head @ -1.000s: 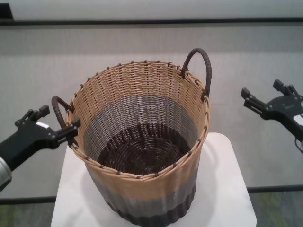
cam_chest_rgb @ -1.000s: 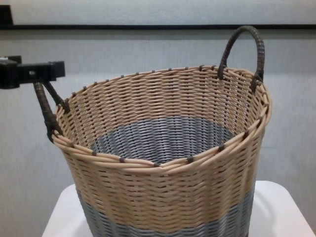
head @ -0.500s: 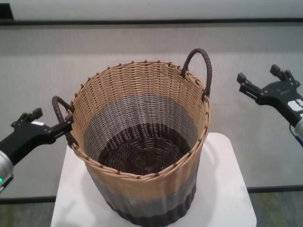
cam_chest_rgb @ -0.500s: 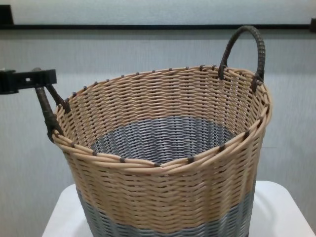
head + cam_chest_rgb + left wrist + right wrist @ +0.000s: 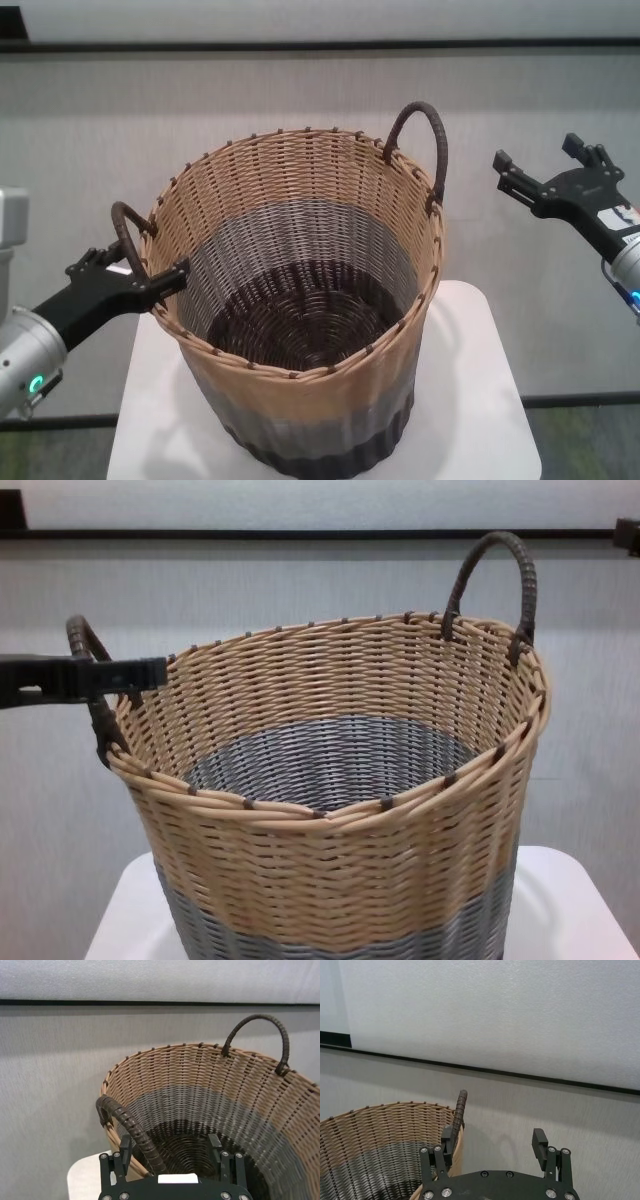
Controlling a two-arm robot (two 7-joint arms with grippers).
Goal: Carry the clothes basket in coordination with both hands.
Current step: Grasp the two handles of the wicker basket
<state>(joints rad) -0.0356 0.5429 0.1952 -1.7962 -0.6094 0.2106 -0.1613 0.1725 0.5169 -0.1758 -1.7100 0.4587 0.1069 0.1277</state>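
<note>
The clothes basket [image 5: 300,300] stands upright on a white table, tan over grey, with a dark bottom. My left gripper [image 5: 133,270] is open at the basket's left side. Its fingers straddle the lower part of the left loop handle [image 5: 122,225] and the rim beside it, not closed on them. In the left wrist view the handle [image 5: 127,1122] rises between the fingers [image 5: 124,1146], close to one of them. My right gripper [image 5: 540,165] is open in the air, to the right of the right handle [image 5: 425,135] and apart from it. The right wrist view shows that handle [image 5: 460,1107] edge-on ahead.
The small white table [image 5: 470,400] is barely wider than the basket. A grey wall with a dark stripe [image 5: 320,45] is behind. In the chest view a left finger [image 5: 90,675] crosses the left handle [image 5: 85,640].
My left gripper has swung in and forward from beside the handle and now straddles it and the rim. My right gripper has moved a little left toward the right handle. The basket has not moved.
</note>
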